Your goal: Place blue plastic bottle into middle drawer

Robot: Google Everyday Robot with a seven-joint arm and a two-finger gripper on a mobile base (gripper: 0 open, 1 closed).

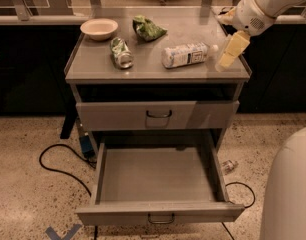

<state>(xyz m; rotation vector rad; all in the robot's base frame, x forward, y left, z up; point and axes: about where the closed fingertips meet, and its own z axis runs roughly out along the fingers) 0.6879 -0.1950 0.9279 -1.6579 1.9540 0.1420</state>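
Note:
The blue plastic bottle (pixel 185 55) lies on its side on the cabinet top, right of centre, with its white cap pointing right. The middle drawer (pixel 160 213) is pulled out wide below a closed drawer (pixel 158 115), and its inside is bare. My gripper (pixel 232 50) hangs from the white arm at the top right. It sits over the right edge of the cabinet top, just right of the bottle's cap, and is not touching the bottle.
On the cabinet top stand a white bowl (pixel 99 28), a green-and-silver can (pixel 121 52) on its side and a green snack bag (pixel 148 28). A black cable (pixel 58 159) and a small piece of litter (pixel 228 165) lie on the floor. A white robot body (pixel 288 194) fills the bottom right.

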